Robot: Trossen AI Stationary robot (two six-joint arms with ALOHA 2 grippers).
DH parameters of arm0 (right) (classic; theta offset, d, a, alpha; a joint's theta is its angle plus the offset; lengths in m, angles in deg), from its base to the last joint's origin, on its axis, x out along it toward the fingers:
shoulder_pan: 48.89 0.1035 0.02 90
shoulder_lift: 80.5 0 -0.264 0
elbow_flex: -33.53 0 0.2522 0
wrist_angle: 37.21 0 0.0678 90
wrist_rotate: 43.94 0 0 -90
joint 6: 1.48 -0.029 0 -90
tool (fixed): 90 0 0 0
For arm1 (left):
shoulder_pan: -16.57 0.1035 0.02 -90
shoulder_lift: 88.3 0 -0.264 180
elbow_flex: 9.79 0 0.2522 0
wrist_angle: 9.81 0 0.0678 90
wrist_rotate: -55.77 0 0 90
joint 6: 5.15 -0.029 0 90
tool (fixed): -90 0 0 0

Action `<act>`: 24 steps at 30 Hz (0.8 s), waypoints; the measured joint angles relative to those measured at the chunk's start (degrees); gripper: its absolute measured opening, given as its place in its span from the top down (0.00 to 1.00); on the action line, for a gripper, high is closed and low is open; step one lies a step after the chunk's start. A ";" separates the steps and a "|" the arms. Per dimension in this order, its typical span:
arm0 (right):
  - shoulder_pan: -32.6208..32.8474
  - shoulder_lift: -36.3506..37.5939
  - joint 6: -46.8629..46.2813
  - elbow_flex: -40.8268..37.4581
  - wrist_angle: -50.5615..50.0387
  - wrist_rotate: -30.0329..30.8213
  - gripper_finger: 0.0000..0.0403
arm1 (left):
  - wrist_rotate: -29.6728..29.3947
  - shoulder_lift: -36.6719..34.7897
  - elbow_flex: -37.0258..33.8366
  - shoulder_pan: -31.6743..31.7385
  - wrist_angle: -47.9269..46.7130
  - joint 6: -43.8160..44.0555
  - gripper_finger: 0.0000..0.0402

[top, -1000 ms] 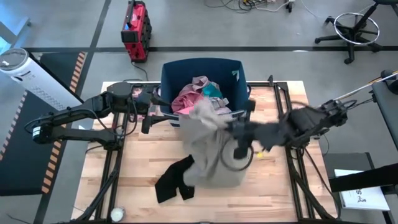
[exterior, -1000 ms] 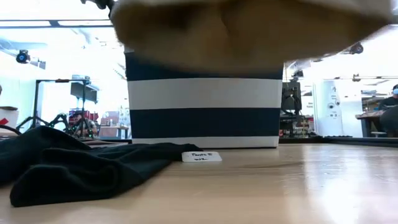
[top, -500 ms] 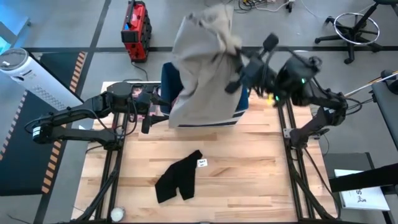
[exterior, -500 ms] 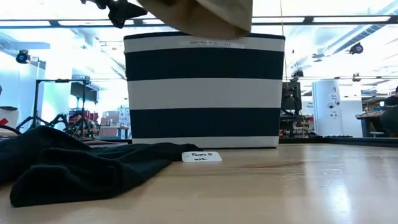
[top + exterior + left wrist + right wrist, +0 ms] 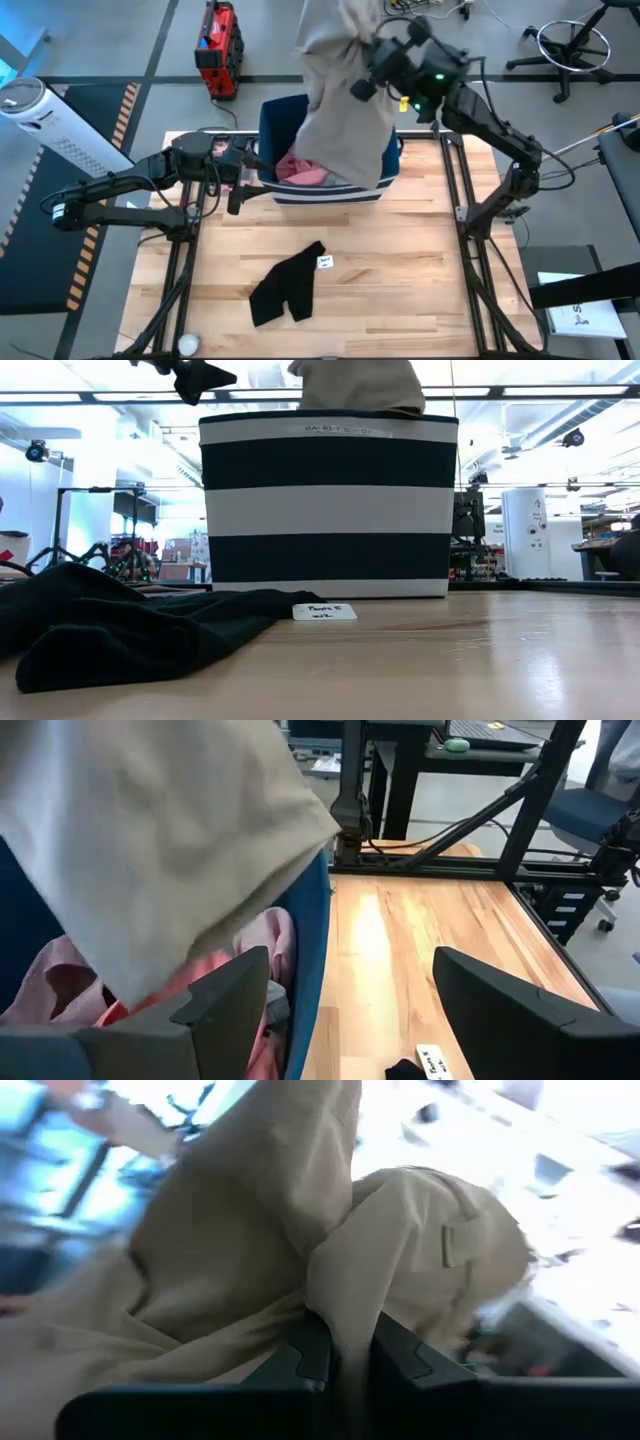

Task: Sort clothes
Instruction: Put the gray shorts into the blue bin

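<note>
We find the bench (image 5: 400, 260) carrying a striped bin (image 5: 330, 500) at its far edge. The khaki garment (image 5: 345, 100) hangs over the bin, its lower part inside, pinched by the right claw (image 5: 345, 1350) held high above. Pink clothes (image 5: 255, 955) lie in the bin. A black garment (image 5: 285, 290) lies near the front edge. The left claw (image 5: 350, 1010) waits wide open beside the bin's left wall.

One striped bin (image 5: 330, 192), one beige garment (image 5: 340, 110), several pink and other garments, one black garment (image 5: 285, 290), one label card (image 5: 324, 262), two arms.
</note>
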 joint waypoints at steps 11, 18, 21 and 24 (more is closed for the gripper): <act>-0.42 -6.10 -19.43 -0.07 -33.03 -19.46 0.97 | 0.02 0.00 0.00 0.00 -0.06 0.17 0.29; -1.58 -13.05 -19.92 -2.18 -37.48 -25.16 0.97 | 0.09 0.00 0.00 0.00 -0.06 0.20 0.32; -3.44 -16.83 -19.88 -2.23 -37.47 -30.84 0.97 | 0.11 0.00 0.00 0.00 -0.08 0.20 0.32; -5.32 -21.01 -19.82 -2.23 -37.56 -34.76 0.97 | 0.13 0.00 0.00 0.00 -0.08 0.20 0.31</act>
